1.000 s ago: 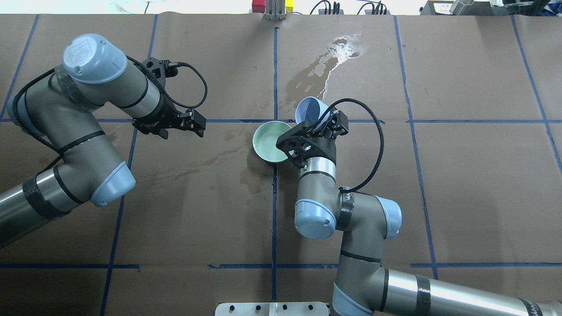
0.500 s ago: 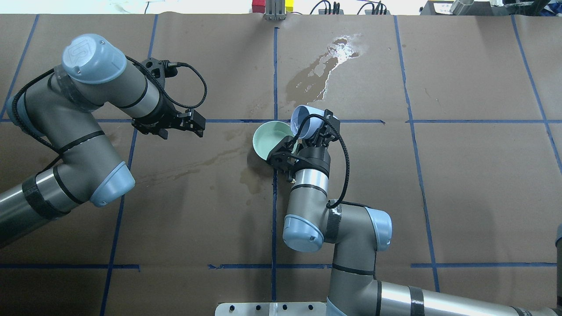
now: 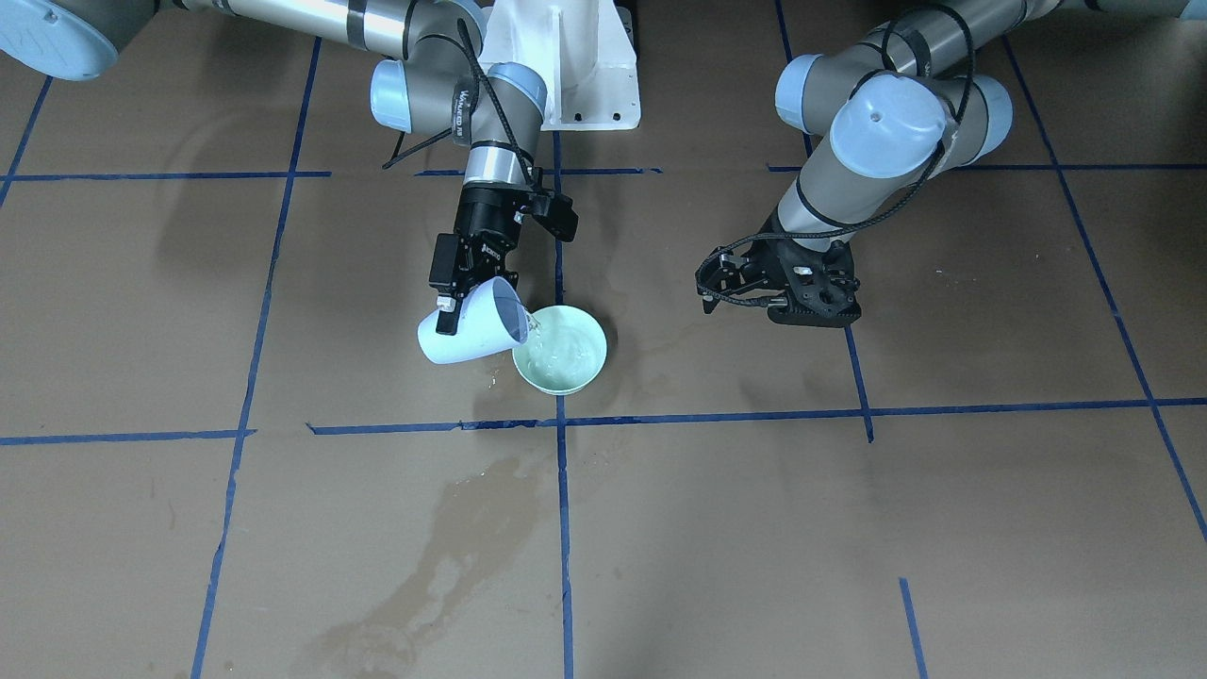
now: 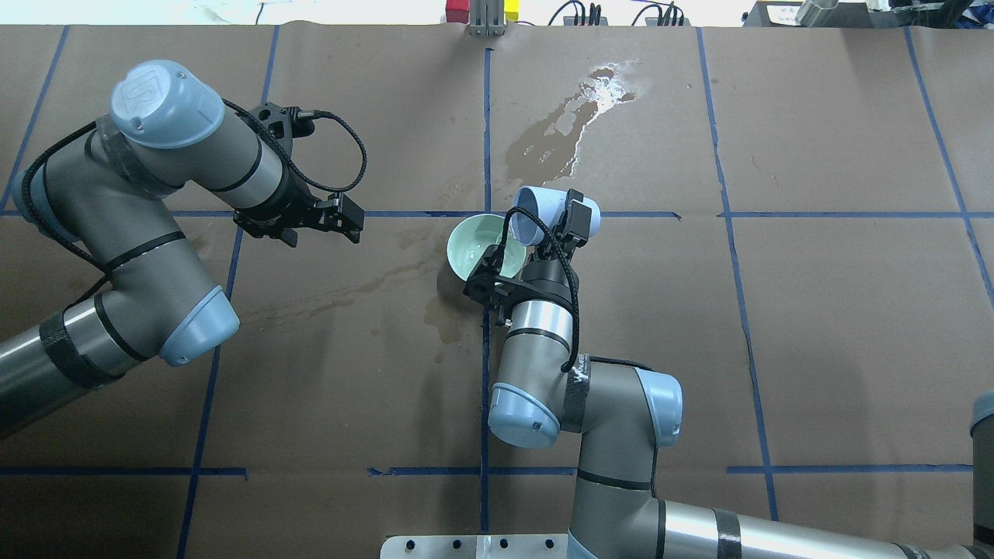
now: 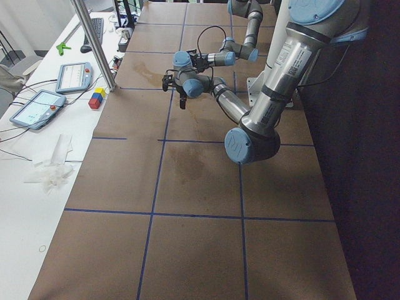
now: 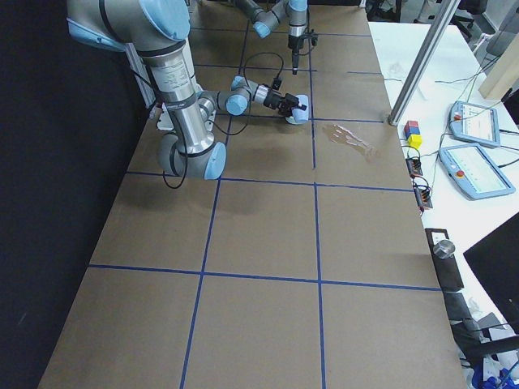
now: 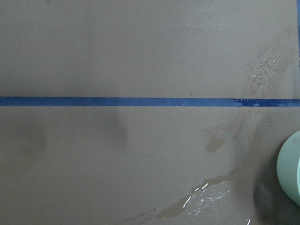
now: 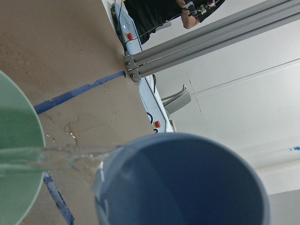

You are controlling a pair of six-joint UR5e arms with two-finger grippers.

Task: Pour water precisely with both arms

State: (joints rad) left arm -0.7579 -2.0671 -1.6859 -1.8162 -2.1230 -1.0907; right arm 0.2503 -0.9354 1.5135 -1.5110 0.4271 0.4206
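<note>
My right gripper (image 4: 569,218) is shut on a pale blue cup (image 4: 543,208) and holds it tipped on its side, mouth over the rim of a mint green bowl (image 4: 475,247). In the front-facing view the cup (image 3: 464,332) leans towards the bowl (image 3: 566,363), and water (image 3: 545,345) ripples inside the bowl. In the right wrist view a clear stream of water (image 8: 61,157) runs from the cup's lip (image 8: 183,183) into the bowl (image 8: 14,187). My left gripper (image 4: 348,220) hangs open and empty over the table, well left of the bowl.
Wet spill patches darken the brown paper beyond the bowl (image 4: 575,128), to its near left (image 4: 342,299) and by the left wrist view's bowl edge (image 7: 197,208). Blue tape lines grid the table. The white pedestal (image 3: 566,66) stands between the arms.
My right wrist has rolled and shifted slightly left, tipping the cup further onto its side over the bowl's rim. The left arm has not moved.
</note>
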